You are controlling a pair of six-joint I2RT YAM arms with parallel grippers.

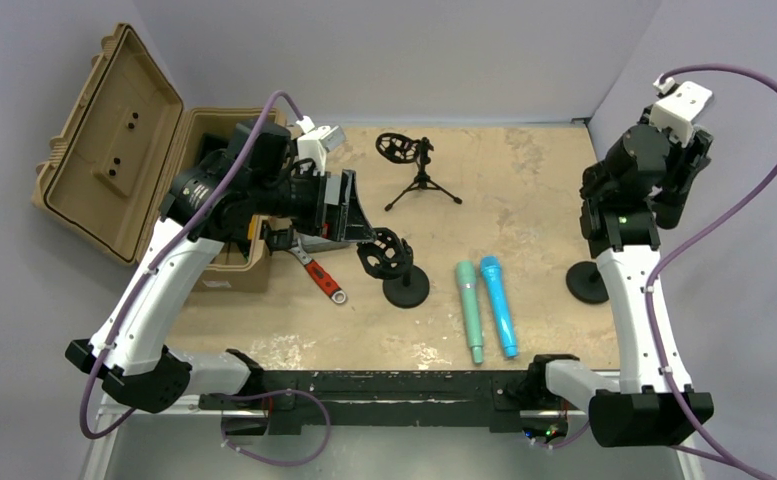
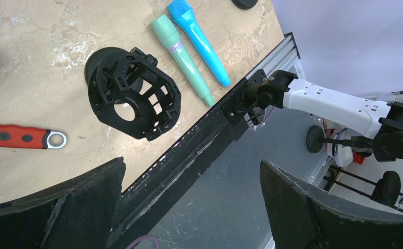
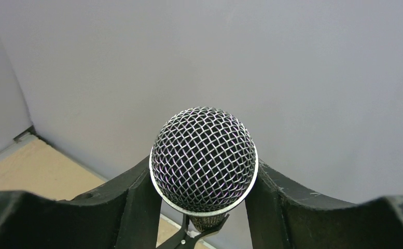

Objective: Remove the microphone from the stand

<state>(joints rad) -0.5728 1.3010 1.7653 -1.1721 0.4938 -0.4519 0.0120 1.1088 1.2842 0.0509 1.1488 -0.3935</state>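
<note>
Right wrist view: the microphone (image 3: pixel 203 158) has a round woven steel-mesh head with a bright metal ring. The right gripper (image 3: pixel 204 174) is closed on it, matte black fingers (image 3: pixel 131 202) pressed to both sides of the head, and a black clip (image 3: pixel 186 239) sits just under it. We count two more mics, smooth plastic, flat on the worn table (image 1: pixel 524 190): mint mic (image 1: pixel 470 310) and blue mic (image 1: pixel 498 305), side by side. We count three black stands: tripod stand (image 1: pixel 421 180), middle disc base (image 1: pixel 405 290) and right disc base (image 1: pixel 587 283). The left gripper (image 2: pixel 191 163) is spread wide, holding nothing, above a lattice shock mount (image 2: pixel 134 93). We also see one red-handled wrench (image 1: pixel 316 272) and one tan ribbed case (image 1: pixel 114 140), lid open.
</note>
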